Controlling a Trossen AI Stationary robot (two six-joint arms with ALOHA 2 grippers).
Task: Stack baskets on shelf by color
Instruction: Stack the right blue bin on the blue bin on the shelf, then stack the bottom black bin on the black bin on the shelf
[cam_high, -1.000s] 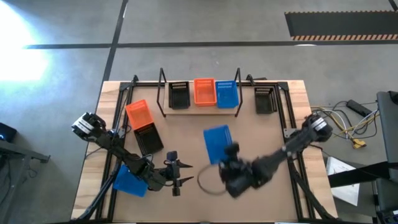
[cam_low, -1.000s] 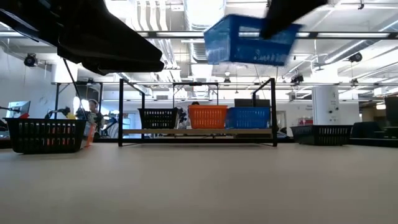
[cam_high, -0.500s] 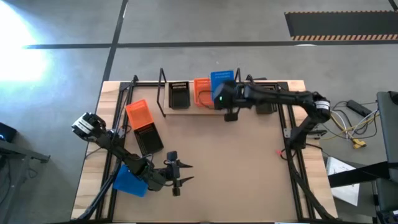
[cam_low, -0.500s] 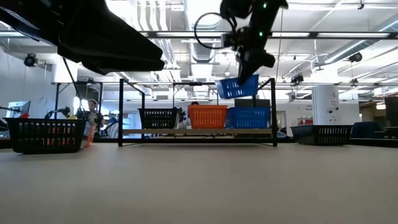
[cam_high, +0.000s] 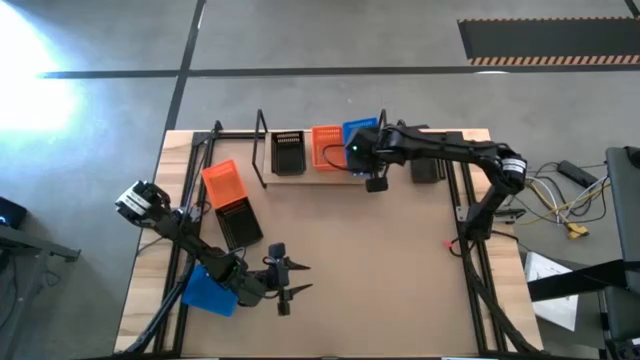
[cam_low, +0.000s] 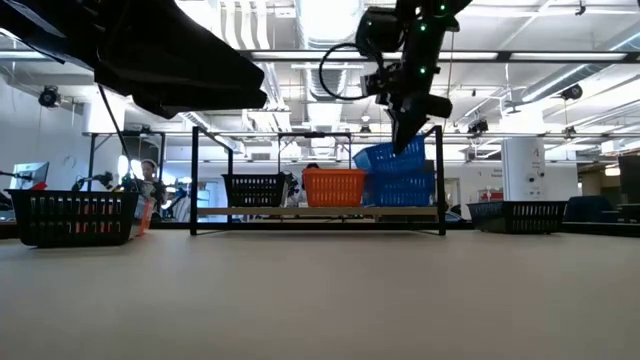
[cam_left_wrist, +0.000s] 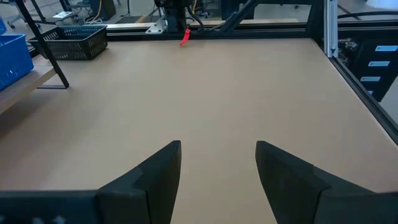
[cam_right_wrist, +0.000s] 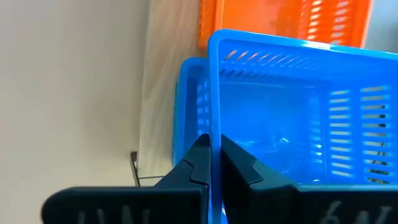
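My right gripper (cam_high: 366, 152) is at the shelf (cam_high: 320, 168) by the table's far edge, shut on a blue basket (cam_right_wrist: 298, 124). That basket sits tilted in a second blue basket (cam_low: 402, 190) at the shelf's right end. An orange basket (cam_high: 327, 147) and a black basket (cam_high: 288, 152) stand beside it on the plank. My left gripper (cam_left_wrist: 217, 163) waits open, low over the table's near left part, with nothing between its fingers. My right gripper pinches one side wall of the upper blue basket at its rim (cam_right_wrist: 214, 134), one finger (cam_right_wrist: 198, 163) outside and one (cam_right_wrist: 241, 165) inside. It comes from above, slanting in from the table's right. The basket hangs tilted, its lower part inside the shelf's blue basket (cam_right_wrist: 189, 106).
An orange basket (cam_high: 222, 183) and a black one (cam_high: 240, 222) lie on the table's left part. A blue one (cam_high: 208, 292) lies under my left arm, and another black one (cam_high: 427, 160) stands right of the shelf. Bare tabletop (cam_high: 370, 260) fills the middle.
My right gripper has carried the blue basket from above the table's middle toward the far edge, over the shelf. It then went down, bringing the basket, tilted, into the blue basket on the shelf's right end. It has stayed shut on the basket.
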